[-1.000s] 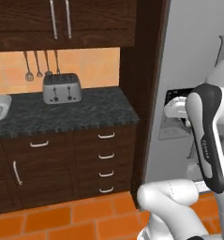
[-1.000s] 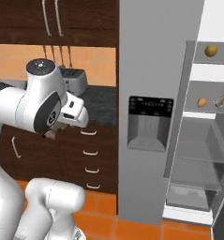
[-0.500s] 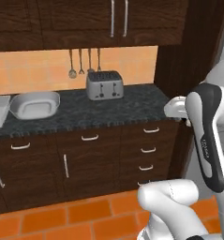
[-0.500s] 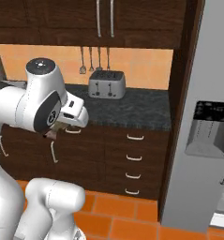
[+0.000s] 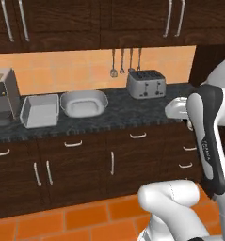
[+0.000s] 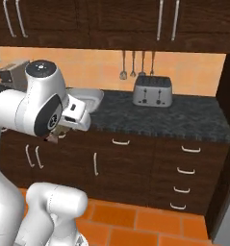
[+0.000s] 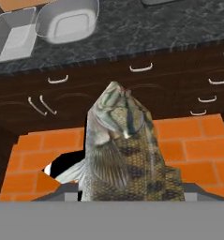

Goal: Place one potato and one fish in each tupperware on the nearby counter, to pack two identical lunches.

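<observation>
Hand view: fish [image 7: 125, 150] rises from 6 o'clock, head toward 12 o'clock, mottled olive-brown body with pale belly; it sits where the fingers stand and hides them; jaws clenched on the fish. Below it, orange tile floor [image 7: 197, 145]; beyond, dark brown cabinets [image 7: 179, 89] with curved silver handles.

Counter [image 5: 128, 113]: dark speckled stone, running across the middle of the left base view; deep square-cornered tupperware box [image 5: 39, 110] at about 9 o'clock, wider rounded tupperware dish [image 5: 84, 103] just beside it toward 3 o'clock, the two close together, cannot tell whether touching; both look bare inside in the hand view, box [image 7: 14, 33] at 11 o'clock, dish [image 7: 69, 22] at 12 o'clock.

Silver toaster [image 5: 146, 84] well apart from the dish, toward 2 o'clock, against the orange backsplash; utensils [image 5: 126, 60] hang on the wall above it; a grey appliance [image 5: 3, 94] stands at the 9 o'clock edge beside the box.

Right base view: gripper [image 6: 56, 134] in front of the cabinet doors at 9 o'clock, above counter height, a brownish bit of the fish showing beneath the hand; toaster [image 6: 153, 91] at 1 o'clock; dish rim [image 6: 91, 97] partly behind the arm.
</observation>
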